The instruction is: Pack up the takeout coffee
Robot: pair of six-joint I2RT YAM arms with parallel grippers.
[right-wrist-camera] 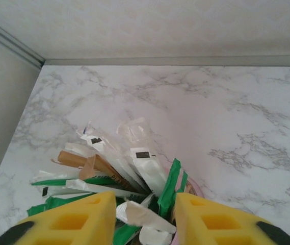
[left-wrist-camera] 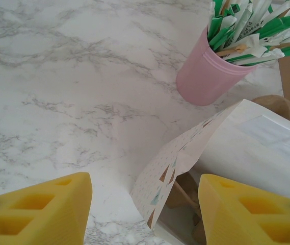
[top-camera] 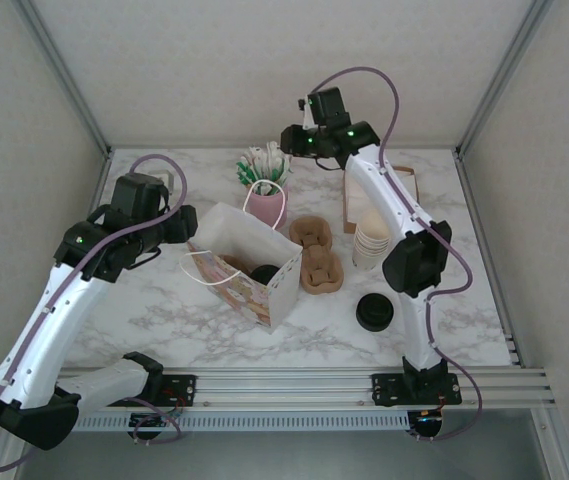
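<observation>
Both pincers are spread. Our left gripper [left-wrist-camera: 142, 179] hangs beside the paper bag [top-camera: 245, 236] rim, and our right gripper [right-wrist-camera: 145, 198] hangs over the pink cup [left-wrist-camera: 206, 81] of packets [right-wrist-camera: 135, 164]. We see the takeout coffee [top-camera: 262, 272] inside the bag, left of centre.

Both pads of the left hand [left-wrist-camera: 145, 177] run off the lower edge of its wrist view. The paper bag [left-wrist-camera: 246, 148] beyond them is cut off at the bottom and right, and a brown shape [left-wrist-camera: 185, 196] inside is too hidden to name. Below the right hand [right-wrist-camera: 146, 199], whose pads are cropped too, the pink cup [right-wrist-camera: 195, 188] is a sliver under packets [right-wrist-camera: 134, 168]. From above, beside the left hand, the bag's wall hides the takeout coffee [top-camera: 263, 272] except for its lid.
</observation>
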